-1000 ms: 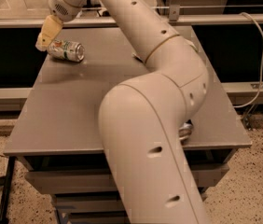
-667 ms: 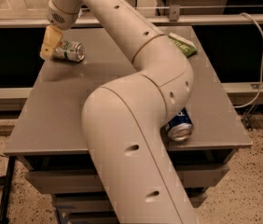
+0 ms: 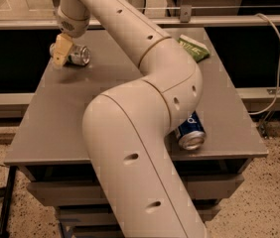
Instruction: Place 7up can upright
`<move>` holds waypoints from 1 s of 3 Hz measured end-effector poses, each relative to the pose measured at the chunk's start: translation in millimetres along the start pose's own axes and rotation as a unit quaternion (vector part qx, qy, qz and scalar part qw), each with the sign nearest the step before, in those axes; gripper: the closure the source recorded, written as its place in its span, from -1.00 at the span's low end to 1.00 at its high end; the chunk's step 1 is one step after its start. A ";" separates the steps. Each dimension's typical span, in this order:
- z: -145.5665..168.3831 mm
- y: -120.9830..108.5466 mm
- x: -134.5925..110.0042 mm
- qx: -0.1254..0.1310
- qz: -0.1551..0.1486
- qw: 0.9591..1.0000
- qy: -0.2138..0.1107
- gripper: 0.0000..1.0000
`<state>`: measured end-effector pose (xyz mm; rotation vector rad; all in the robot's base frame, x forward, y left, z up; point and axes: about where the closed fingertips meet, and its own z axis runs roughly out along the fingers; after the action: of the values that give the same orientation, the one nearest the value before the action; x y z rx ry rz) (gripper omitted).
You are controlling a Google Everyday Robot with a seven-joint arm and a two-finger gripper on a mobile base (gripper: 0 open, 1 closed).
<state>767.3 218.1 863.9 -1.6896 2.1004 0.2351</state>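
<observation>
The 7up can [image 3: 77,55], silver with green markings, lies on its side at the far left of the grey table [image 3: 55,123]. My gripper [image 3: 61,51], with yellowish tips, hangs from the long cream arm [image 3: 130,133] and sits at the can's left end, covering part of it. I cannot tell whether it touches the can.
A blue Pepsi can [image 3: 190,132] lies on its side near the table's front right edge, partly behind my arm. A green snack bag [image 3: 194,47] lies at the far right. A white cable [image 3: 274,58] hangs off to the right of the table.
My gripper has moved down and slightly right, onto the can's left end. The arm has swung left, uncovering the Pepsi can and the green bag. The 7up can has not moved.
</observation>
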 end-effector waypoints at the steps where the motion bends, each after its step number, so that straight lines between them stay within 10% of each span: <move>1: -2.9 -2.6 1.0 0.003 0.010 1.000 0.011 -1.00; 3: 9.7 7.2 -14.9 -0.008 0.001 1.000 0.026 -1.00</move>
<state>765.0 236.9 860.6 -1.7206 2.1427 0.2125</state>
